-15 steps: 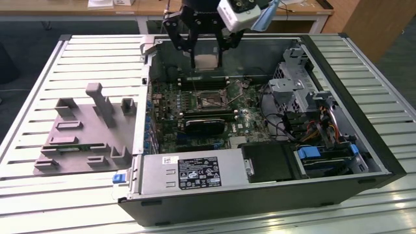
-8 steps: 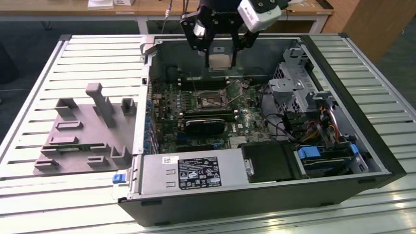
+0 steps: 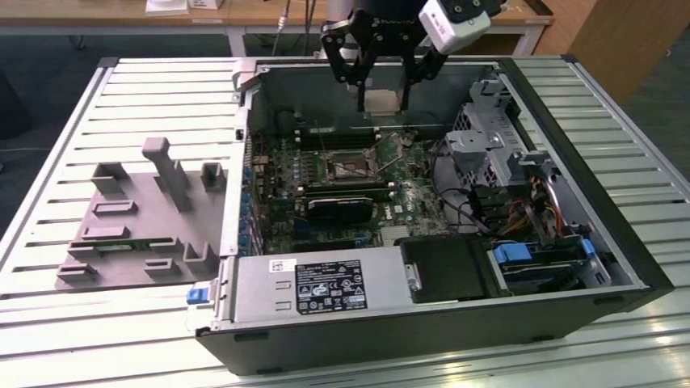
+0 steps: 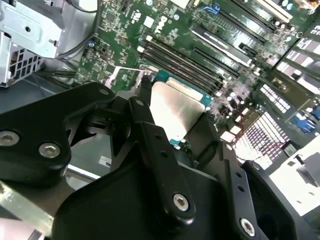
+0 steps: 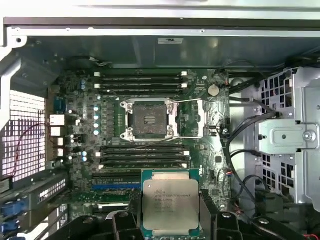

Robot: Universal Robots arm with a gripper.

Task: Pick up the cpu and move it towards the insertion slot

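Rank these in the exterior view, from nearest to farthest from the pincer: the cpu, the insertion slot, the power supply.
1. The cpu: held in the pincer, above the motherboard.
2. The insertion slot: on the motherboard, below the pincer.
3. The power supply: at the case's near edge.

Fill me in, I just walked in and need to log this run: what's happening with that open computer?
The robot arm's hand is shut on the cpu, gripping it by its edges above the open computer case. The chip hangs in the air over the motherboard, not yet seated. The insertion slot lies open and empty, its metal frame lifted aside, between the rows of memory slots.
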